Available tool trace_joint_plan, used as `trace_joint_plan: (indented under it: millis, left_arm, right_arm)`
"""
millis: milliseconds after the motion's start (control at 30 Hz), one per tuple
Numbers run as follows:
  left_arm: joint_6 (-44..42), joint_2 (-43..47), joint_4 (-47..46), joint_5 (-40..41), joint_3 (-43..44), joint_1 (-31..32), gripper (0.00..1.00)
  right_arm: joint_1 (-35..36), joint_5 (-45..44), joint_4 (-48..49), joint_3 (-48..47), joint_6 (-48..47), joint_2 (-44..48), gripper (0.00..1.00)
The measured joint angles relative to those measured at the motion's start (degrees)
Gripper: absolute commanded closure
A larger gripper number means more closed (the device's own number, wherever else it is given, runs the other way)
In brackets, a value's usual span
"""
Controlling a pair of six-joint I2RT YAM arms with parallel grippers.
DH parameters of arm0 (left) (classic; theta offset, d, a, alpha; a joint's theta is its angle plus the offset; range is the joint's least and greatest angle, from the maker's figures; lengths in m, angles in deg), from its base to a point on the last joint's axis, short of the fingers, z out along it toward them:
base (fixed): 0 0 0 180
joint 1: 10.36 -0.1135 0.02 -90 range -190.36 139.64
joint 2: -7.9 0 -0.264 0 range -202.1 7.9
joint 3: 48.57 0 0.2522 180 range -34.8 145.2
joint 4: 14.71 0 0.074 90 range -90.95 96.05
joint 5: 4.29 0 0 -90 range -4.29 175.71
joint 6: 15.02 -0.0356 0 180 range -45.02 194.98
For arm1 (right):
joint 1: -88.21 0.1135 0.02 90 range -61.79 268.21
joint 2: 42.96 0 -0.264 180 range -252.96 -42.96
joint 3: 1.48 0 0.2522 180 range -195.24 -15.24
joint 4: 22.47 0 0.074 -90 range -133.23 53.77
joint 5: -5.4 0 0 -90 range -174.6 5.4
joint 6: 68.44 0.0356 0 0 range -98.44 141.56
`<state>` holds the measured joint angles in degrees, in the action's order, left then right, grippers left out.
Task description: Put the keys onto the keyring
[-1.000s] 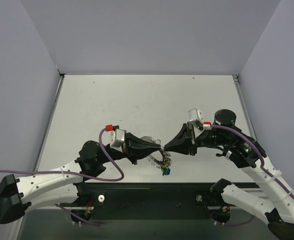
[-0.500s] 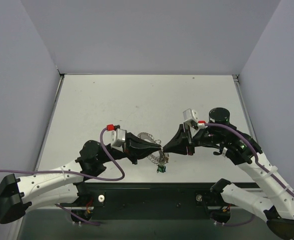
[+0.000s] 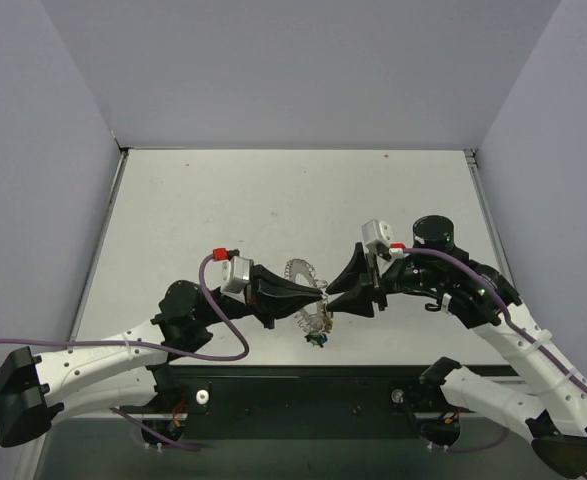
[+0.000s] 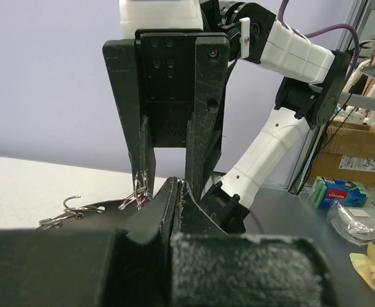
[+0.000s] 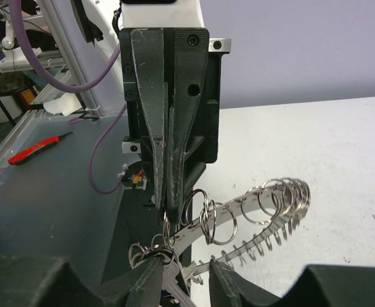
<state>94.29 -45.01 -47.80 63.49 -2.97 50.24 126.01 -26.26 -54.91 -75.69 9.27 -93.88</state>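
Since the frame a second earlier, the keyring (image 3: 298, 272) had stayed held up above the white surface. Its coiled band now stood as an arc between the two arms, and the keys (image 3: 316, 340) hanging below it had shifted leftward. Right jaws, pressed together then, had parted, and the right arm (image 3: 443, 290) had pushed in toward the left arm (image 3: 93, 358).

From the right wrist, the keyring (image 5: 283, 198) ran as a scalloped coil curving away to the right above the surface (image 5: 340, 160). Several small split rings were threaded along a flat strip. The keys showed in the overhead view only as a small green-and-dark cluster just below the ring, their heads too small to tell apart.

The left jaws were shut. Their fingers (image 5: 156, 128) tapered to a point that pinched the keyring at the end with the small rings. The right jaws stood partly open, fingers (image 5: 152, 281) on either side of the strip with a gap between them. Whether they touched it could not be told. From the left wrist, the right fingers (image 4: 197, 147) hung apart directly in front of the closed left fingers (image 4: 155, 217).

Both sets of tips came nearly together over the front middle of the white surface (image 3: 223, 200).
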Motion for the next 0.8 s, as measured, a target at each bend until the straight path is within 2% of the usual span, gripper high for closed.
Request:
trace_joint_plan:
  millis: [300,567,800]
  left_arm:
    - [-0.50,0.00,-0.92,1.33,-0.04,0.00,1.00]
    - [-2.56,-0.66,0.72,5.88,-1.81,0.00,1.00]
    - [-4.07,-5.75,1.68,10.60,-2.93,-1.18,1.00]
  right_arm:
    - [0.00,-5.51,-2.16,0.66,-1.09,4.61,0.48]
    - [0.00,-9.88,-1.86,2.58,-0.94,6.73,0.43]
    - [0.00,-13.77,-0.81,6.38,0.68,6.58,0.39]
